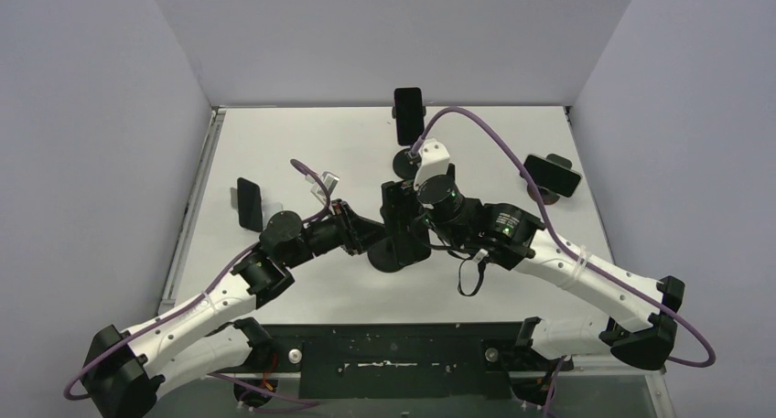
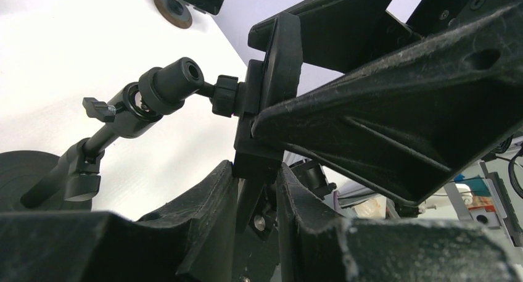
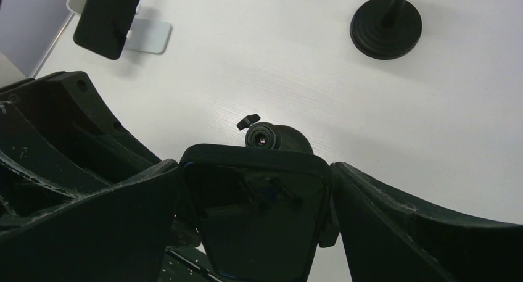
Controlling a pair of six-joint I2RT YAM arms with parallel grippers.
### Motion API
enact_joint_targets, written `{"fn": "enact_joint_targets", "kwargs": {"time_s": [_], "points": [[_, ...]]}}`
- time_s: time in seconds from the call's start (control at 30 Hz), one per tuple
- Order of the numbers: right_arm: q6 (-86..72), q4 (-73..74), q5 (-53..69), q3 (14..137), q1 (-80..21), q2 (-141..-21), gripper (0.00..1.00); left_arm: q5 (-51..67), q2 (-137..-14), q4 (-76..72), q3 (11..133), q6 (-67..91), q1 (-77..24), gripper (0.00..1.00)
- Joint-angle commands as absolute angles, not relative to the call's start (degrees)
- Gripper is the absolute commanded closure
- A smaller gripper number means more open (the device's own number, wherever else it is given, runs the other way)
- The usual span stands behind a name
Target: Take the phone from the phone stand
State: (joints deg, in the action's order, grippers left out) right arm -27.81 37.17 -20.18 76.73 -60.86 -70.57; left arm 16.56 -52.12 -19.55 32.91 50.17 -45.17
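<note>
The phone (image 1: 401, 219) (image 3: 259, 220), dark and glossy, sits in the cradle of the black phone stand (image 1: 393, 258) at the table's middle. My right gripper (image 3: 256, 171) (image 1: 423, 203) spans the phone's width, one finger beside each long side. In the left wrist view the phone and cradle (image 2: 277, 66) show edge-on, carried on the stand's ball-joint arm (image 2: 166, 84). My left gripper (image 2: 256, 171) (image 1: 371, 240) is shut on the cradle's lower foot, just under the phone. The right gripper's fingers (image 2: 382, 121) fill the right side of that view.
Three other phones sit on stands: at the back (image 1: 408, 114), at the right (image 1: 552, 174) and at the left (image 1: 248, 203). The right wrist view shows a phone on a white stand (image 3: 108, 16) and a round black base (image 3: 386, 29). Grey walls enclose the table.
</note>
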Motion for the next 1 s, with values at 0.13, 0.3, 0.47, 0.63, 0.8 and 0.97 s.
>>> {"fn": "enact_joint_targets", "kwargs": {"time_s": [0.13, 0.3, 0.47, 0.63, 0.8, 0.97], "points": [[-27.32, 39.71, -25.06, 79.91, -63.57, -71.37, 0.03, 15.16, -53.13, -22.55, 35.6, 51.39, -44.83, 1.0], [-27.16, 39.93, -27.88, 80.68, -65.13, -71.89, 0.06, 14.77, -53.1, -22.76, 35.29, 51.66, -44.89, 1.0], [-27.1, 39.64, -28.69, 80.62, -65.24, -71.79, 0.1, 14.58, -52.69, -22.95, 34.51, 51.93, -44.83, 1.0], [-27.46, 39.02, -28.52, 79.41, -65.22, -71.14, 0.2, 14.31, -52.18, -22.78, 33.95, 51.9, -44.84, 1.0], [-27.78, 38.12, -27.87, 78.38, -65.22, -70.59, 0.33, 14.24, -51.9, -22.56, 33.45, 51.94, -44.83, 1.0], [-28.19, 37.18, -27.75, 77.9, -65.23, -70.29, 0.45, 13.88, -51.33, -22.02, 32.76, 51.79, -44.89, 0.9]]}}
